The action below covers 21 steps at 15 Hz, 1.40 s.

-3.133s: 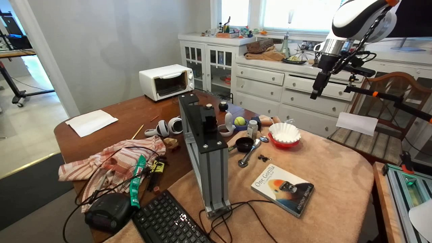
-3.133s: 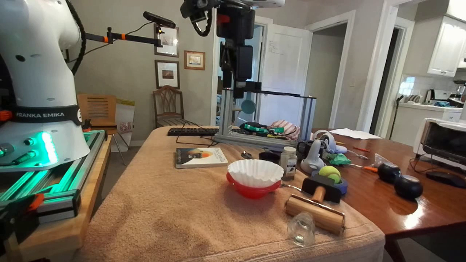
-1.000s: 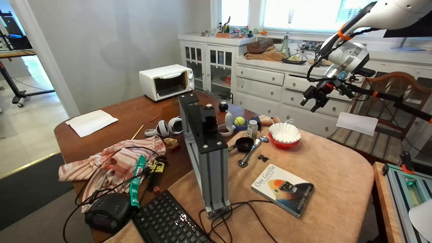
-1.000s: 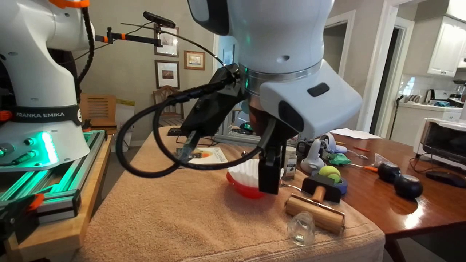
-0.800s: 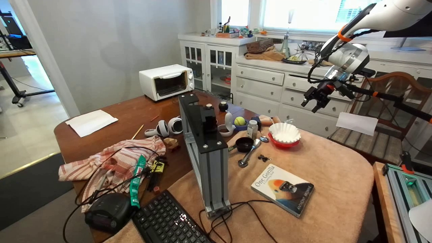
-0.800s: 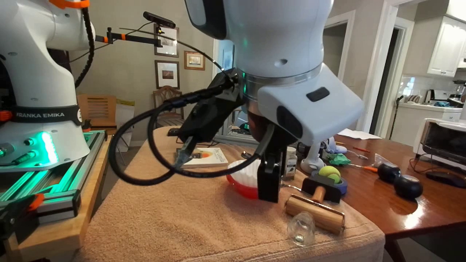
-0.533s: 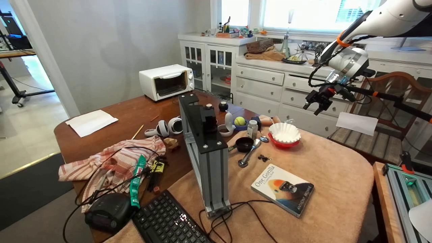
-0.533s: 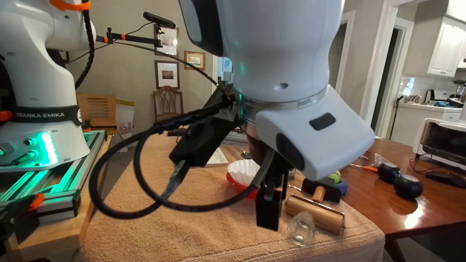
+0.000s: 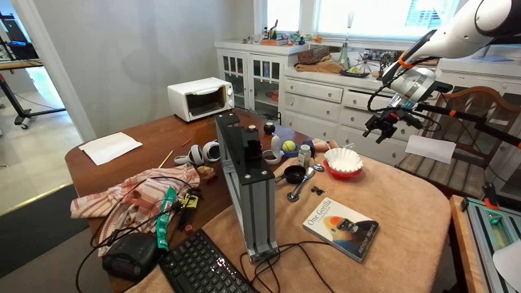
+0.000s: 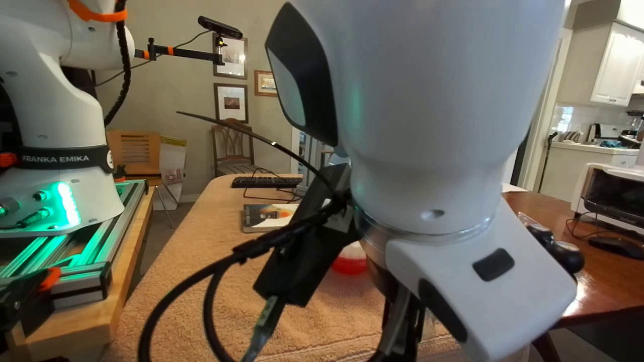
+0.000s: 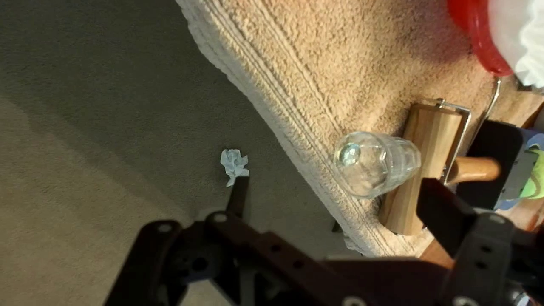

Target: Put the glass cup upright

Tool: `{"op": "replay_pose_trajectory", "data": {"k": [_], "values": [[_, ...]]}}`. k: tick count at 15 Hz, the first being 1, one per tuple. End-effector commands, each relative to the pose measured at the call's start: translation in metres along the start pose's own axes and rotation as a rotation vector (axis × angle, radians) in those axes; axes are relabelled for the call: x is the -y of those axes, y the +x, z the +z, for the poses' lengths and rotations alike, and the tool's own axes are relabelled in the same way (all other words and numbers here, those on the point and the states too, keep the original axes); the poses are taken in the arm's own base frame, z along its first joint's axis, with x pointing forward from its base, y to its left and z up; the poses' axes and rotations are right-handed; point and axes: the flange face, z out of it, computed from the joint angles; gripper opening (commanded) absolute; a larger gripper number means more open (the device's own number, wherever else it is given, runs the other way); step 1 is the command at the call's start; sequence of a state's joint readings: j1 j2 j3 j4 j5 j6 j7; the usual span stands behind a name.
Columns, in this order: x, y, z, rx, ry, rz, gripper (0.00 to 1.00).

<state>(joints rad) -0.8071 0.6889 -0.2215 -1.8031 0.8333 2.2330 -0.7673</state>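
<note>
— Where's the glass (image 11: pixel 376 163)?
— On the towel (image 11: pixel 323 63), near its edge, just beside the roller (image 11: pixel 431 140), in the wrist view. Touching the roller or not, I can't tell.
— How does it sit?
— Wide end toward the edge, narrow end toward the roller. Tipped over or mouth-down, I can't make out.
— Anything inside?
— A round greenish spot (image 11: pixel 349 154) shows at the wide end. Whether it's in the glass or part of it, I can't say.
— And the gripper (image 9: pixel 372 137)?
— Jaws wide apart. In the wrist view the glass shows in the gap, clear of both tips. In an exterior view the arm (image 10: pixel 443 125) covers much of that corner.
— What's in the bowl (image 9: pixel 344 176)?
— White filters (image 9: pixel 343 158), set in with their fluted rims above its red one.
— And the ring (image 9: pixel 290 155)?
— Blue, with a ball (image 9: pixel 289 145) seated in it.
— The jar (image 9: pixel 304 158)?
— Upright in an exterior view, between ring and bowl. What it holds is too small to tell.
— The black cup (image 9: pixel 295 174)?
— Just beside the jar, too dark inside to read. The oven (image 9: pixel 201 99), farther back on the table (image 9: pixel 158 134), is dark behind its door.
</note>
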Motion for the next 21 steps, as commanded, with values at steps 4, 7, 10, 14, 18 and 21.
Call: {"op": "replay_pose_trajectory", "data": {"k": [4,7,10,14,18,21], "values": [[0.000,0.019,0.009,-0.072,-0.059,0.122,1.00],[-0.002,0.022,0.010,-0.088,-0.094,0.175,1.00],[0.000,0.021,0.017,-0.064,-0.110,0.231,1.00],[0.008,0.016,0.018,-0.016,-0.094,0.281,1.00],[0.014,0.013,0.015,0.027,0.017,0.261,1.00],[0.015,0.011,0.015,0.061,0.096,0.229,1.00]]}}
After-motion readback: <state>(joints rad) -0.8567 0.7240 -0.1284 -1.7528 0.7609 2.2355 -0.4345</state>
